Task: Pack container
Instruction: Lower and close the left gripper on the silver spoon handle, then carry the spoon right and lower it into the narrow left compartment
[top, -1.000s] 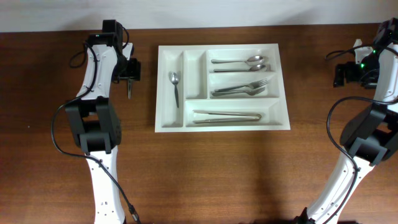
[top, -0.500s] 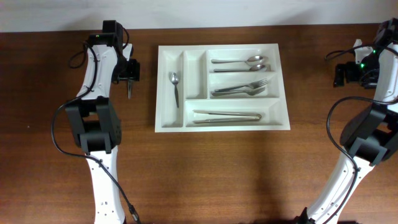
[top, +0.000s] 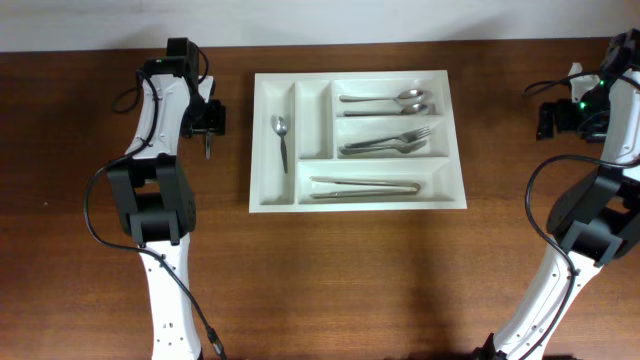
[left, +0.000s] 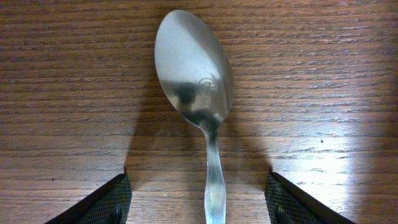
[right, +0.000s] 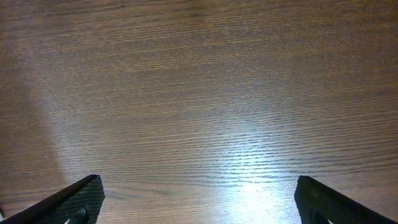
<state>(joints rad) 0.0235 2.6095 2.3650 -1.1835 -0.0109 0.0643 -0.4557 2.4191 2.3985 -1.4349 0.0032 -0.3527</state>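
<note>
Left claw (left: 199, 199) astride spoon (left: 194, 68) (jaws wide), left of container (top: 257, 140)

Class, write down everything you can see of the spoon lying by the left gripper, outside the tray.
The spoon is shiny silver metal, with an oval bowl narrowing into a slim handle that runs out of the wrist view. It lies on the wooden table, left of the container and apart from it. The left gripper is open, its fingers either side of the handle without touching it.

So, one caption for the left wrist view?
Open left gripper straddles a shiny metal spoon on the brown wooden table.
</note>
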